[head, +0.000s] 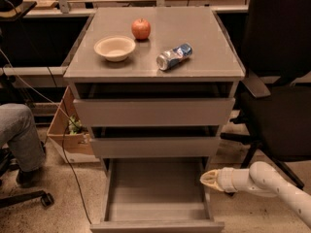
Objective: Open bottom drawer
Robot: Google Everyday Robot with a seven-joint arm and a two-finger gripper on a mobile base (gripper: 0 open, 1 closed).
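Observation:
The bottom drawer (156, 225) of the grey metal cabinet is pulled far out toward me, and its wide shallow grey box interior is empty. The two drawer fronts above it stand slightly ajar. My gripper (208, 179), a cream tip on a white arm, comes in from the lower right. It sits just outside the open drawer's right side wall, at about mid depth, and it holds nothing.
On the cabinet top are a red apple (141, 28), a beige bowl (114, 48) and a lying drink can (174, 57). A black office chair (279, 86) stands right. A cardboard box (70, 132) and a person's knee (19, 130) are left.

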